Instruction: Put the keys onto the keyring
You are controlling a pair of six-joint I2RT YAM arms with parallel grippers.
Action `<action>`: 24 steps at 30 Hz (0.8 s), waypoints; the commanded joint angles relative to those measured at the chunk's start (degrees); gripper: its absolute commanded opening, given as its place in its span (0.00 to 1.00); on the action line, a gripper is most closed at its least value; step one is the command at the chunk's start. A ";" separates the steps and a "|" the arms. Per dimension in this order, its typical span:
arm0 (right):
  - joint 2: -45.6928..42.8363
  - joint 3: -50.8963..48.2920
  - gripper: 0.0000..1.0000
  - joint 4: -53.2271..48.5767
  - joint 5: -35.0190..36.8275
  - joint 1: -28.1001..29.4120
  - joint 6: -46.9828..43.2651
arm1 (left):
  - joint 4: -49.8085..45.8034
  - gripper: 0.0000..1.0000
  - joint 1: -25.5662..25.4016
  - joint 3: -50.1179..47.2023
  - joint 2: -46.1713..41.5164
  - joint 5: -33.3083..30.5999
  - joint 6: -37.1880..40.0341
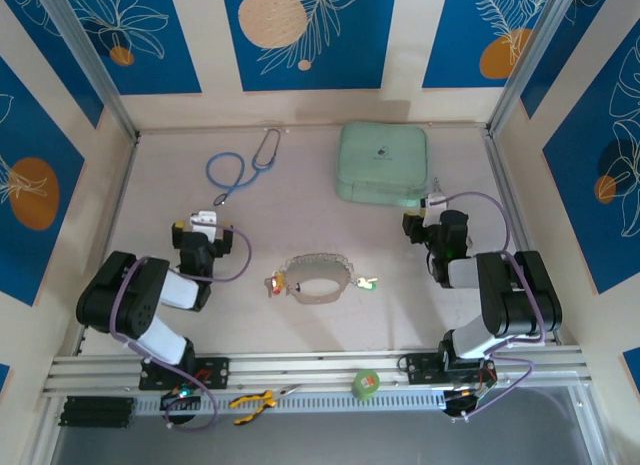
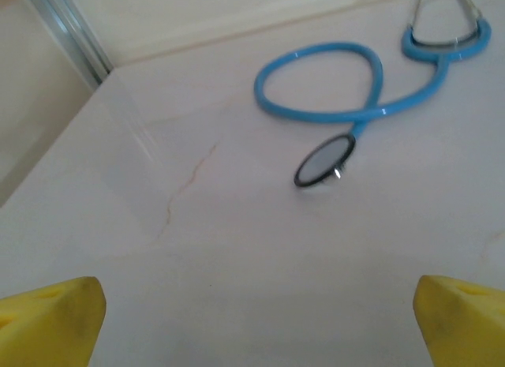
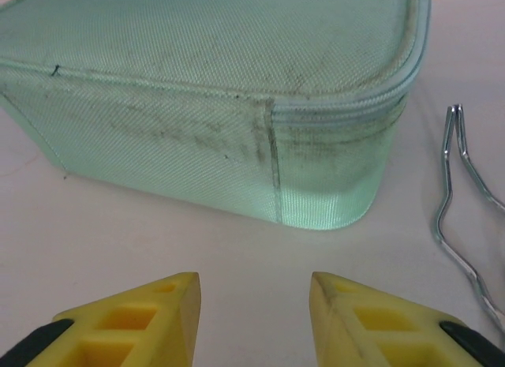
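The keyring [image 1: 318,278], a silvery oval loop, lies flat at the table's middle. A red-headed key [image 1: 273,283] rests at its left end and a green-headed key [image 1: 366,281] at its right end; whether they are threaded on the loop is too small to tell. My left gripper [image 1: 203,222] hovers left of the loop and points away from it, its yellow fingers [image 2: 55,320] spread wide and open over bare table. My right gripper [image 1: 432,207] stands right of the loop, open [image 3: 254,296], facing a mint-green pouch.
A blue stethoscope [image 2: 331,91] lies at the back left [image 1: 240,170]. The mint-green zip pouch [image 3: 221,99] sits at the back centre-right [image 1: 382,163], with a bent metal wire [image 3: 458,201] beside it. A green tape roll [image 1: 367,383] and yellow pliers [image 1: 255,402] rest on the front rail.
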 commanded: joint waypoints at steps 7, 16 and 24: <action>0.43 2.42 0.42 -0.38 -2.27 -1.68 2.20 | -4.17 1.00 1.28 5.41 -0.63 2.63 -2.07; 0.42 2.52 0.43 -0.66 -2.43 -1.76 2.37 | -5.85 1.00 1.77 5.99 -0.91 3.52 -2.63; 0.46 2.48 0.44 -0.65 -2.78 -2.00 2.55 | -10.84 1.00 4.83 8.01 -1.25 9.95 -4.34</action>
